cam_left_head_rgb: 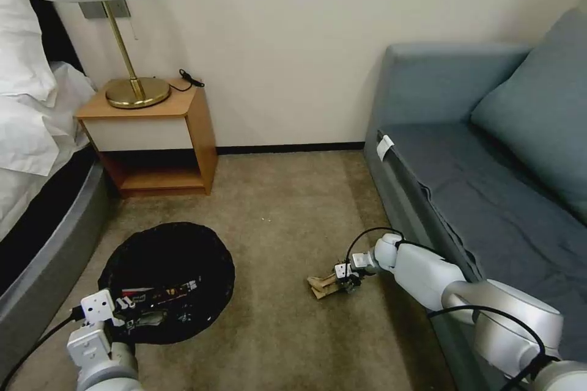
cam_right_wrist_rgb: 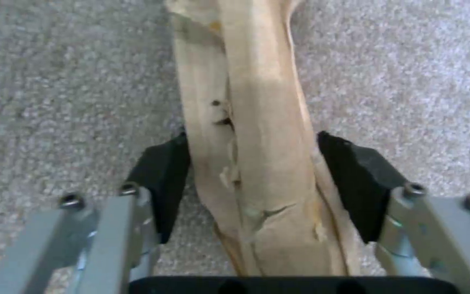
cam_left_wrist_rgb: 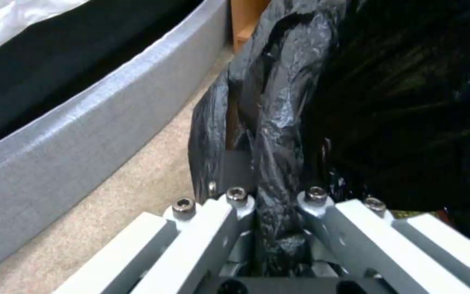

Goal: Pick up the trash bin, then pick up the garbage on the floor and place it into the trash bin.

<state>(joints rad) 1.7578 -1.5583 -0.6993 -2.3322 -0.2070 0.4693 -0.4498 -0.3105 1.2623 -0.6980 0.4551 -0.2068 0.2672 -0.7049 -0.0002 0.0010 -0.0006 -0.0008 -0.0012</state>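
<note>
The trash bin [cam_left_head_rgb: 168, 256], lined with a crinkly black bag [cam_left_wrist_rgb: 387, 122], is at my lower left. My left gripper [cam_left_head_rgb: 131, 313] is shut on its near rim, and the left wrist view shows the bag's edge pinched in the left gripper [cam_left_wrist_rgb: 276, 196]. Some red-and-white litter [cam_left_head_rgb: 177, 289] lies inside the bin. To the right, a piece of garbage, crumpled tan paper [cam_left_head_rgb: 319, 286], is down at the carpet. My right gripper [cam_left_head_rgb: 343, 278] is closing on it. In the right wrist view the black pads [cam_right_wrist_rgb: 161, 183] are on either side of the tan paper [cam_right_wrist_rgb: 246, 122].
A wooden nightstand [cam_left_head_rgb: 156, 134] with a brass lamp [cam_left_head_rgb: 134, 88] stands against the far wall. The bed [cam_left_head_rgb: 43, 226] runs along the left and a blue-grey sofa [cam_left_head_rgb: 477, 165] along the right. Open carpet [cam_left_head_rgb: 275, 208] lies between them.
</note>
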